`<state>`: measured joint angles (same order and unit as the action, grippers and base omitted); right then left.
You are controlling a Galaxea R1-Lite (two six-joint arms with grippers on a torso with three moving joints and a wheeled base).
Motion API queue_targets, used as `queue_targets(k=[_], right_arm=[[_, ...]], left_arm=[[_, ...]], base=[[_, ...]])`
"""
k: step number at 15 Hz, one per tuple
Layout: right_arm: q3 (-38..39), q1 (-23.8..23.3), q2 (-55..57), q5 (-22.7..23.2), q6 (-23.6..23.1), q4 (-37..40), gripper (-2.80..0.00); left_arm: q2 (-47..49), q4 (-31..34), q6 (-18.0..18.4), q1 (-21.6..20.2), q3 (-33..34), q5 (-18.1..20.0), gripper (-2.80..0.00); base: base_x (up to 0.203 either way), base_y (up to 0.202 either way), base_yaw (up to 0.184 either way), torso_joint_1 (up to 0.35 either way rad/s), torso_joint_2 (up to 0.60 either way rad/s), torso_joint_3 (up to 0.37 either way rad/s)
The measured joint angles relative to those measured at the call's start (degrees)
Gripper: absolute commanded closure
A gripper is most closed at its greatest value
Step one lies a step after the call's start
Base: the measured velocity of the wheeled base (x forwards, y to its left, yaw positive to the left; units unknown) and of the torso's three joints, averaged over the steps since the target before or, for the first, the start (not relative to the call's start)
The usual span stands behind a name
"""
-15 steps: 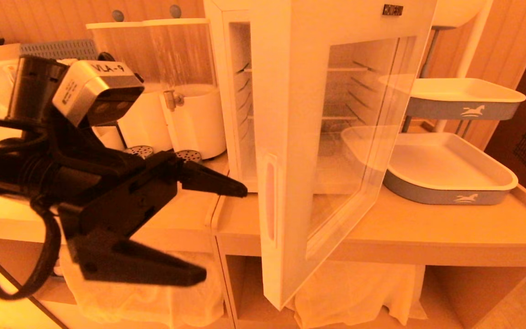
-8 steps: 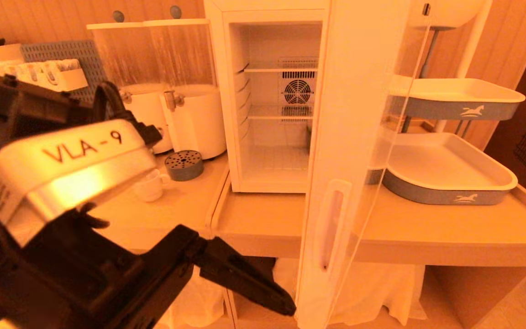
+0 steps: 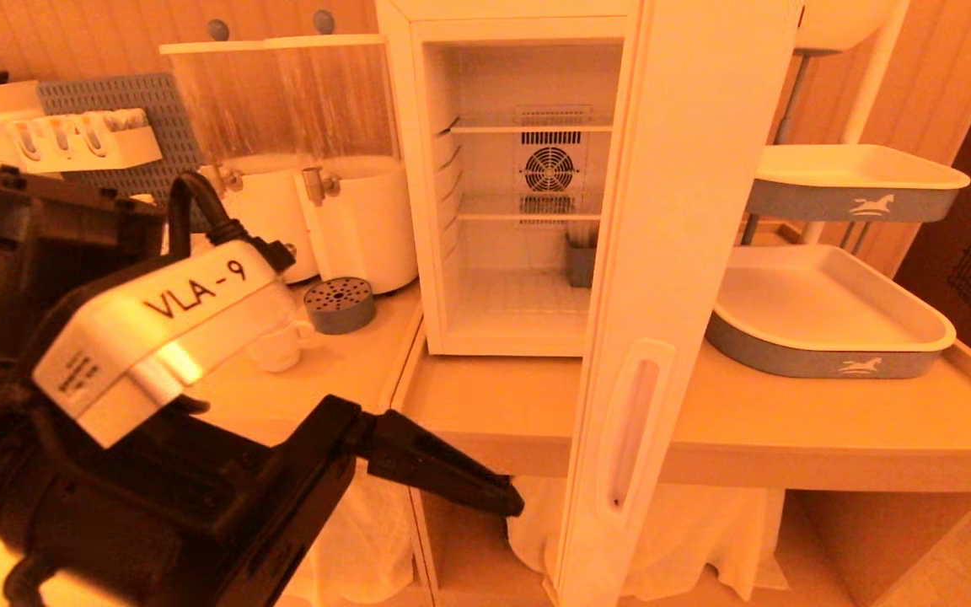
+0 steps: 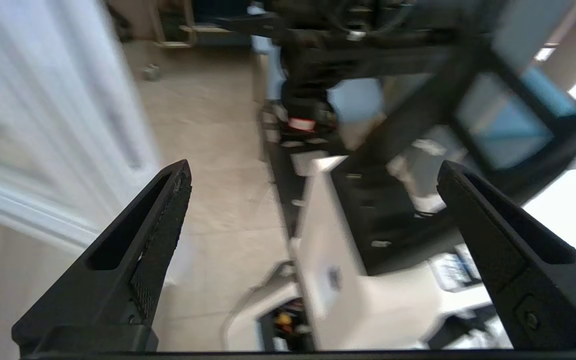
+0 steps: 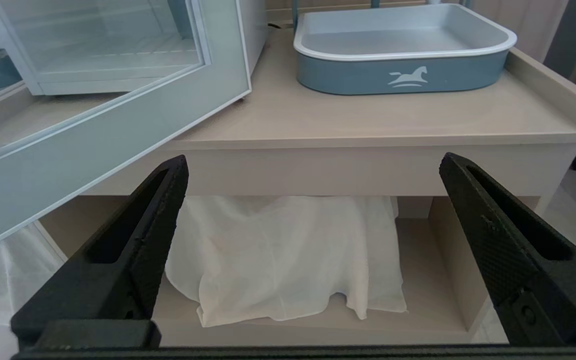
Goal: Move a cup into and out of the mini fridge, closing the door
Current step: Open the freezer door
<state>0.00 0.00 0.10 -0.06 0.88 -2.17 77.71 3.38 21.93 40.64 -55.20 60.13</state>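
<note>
One pale wooden desk (image 3: 789, 421) before a panelled wall: fridge (image 3: 418, 169) with door (image 3: 688, 211) swung wide; cup (image 3: 276, 347) beside it, left, partly hidden. Left hand (image 4: 313, 210) spread, empty, low in front; right hand (image 5: 313, 215) likewise spread, empty.

cup (image 3: 276, 347) mostly hidden behind left arm's wrist camera (image 3: 161, 333); left wrist view motion-blurred; door (image 3: 671, 278) bottom cropped.

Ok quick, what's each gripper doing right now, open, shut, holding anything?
Left gripper: open, holding nothing, low in front of the counter.
Right gripper: open, holding nothing, parked low facing the counter shelf.
</note>
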Motion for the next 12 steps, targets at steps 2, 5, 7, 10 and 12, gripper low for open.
queue_targets(k=[2,5,7,10,12], right_arm=[[0.0,0.0,0.0,0.1,0.0,0.0,-2.8],[0.0,0.0,0.0,0.1,0.0,0.0,-2.8],[0.0,0.0,0.0,0.0,0.0,0.0,-2.8],[0.0,0.0,0.0,0.0,0.0,0.0,-2.8],[0.0,0.0,0.0,0.0,0.0,0.0,-2.8]], left_arm=[[1.7,-5.2,-0.1,-1.6,1.4,-0.1,-2.8],[6.2,-10.5,-0.1,-2.1,1.6,0.2,-2.8],[10.2,-17.4,-0.2,-2.2,1.9,0.6,-2.8],[16.5,-30.0,-3.0,-1.6,2.3,2.2,-2.8],[19.4,-37.3,-8.8,0.1,2.2,2.4,-2.8]], base=[[0.0,0.0,0.0,0.0,0.0,0.0],[0.0,0.0,0.0,0.0,0.0,0.0],[0.0,0.0,0.0,0.0,0.0,0.0],[0.0,0.0,0.0,0.0,0.0,0.0],[0.0,0.0,0.0,0.0,0.0,0.0]])
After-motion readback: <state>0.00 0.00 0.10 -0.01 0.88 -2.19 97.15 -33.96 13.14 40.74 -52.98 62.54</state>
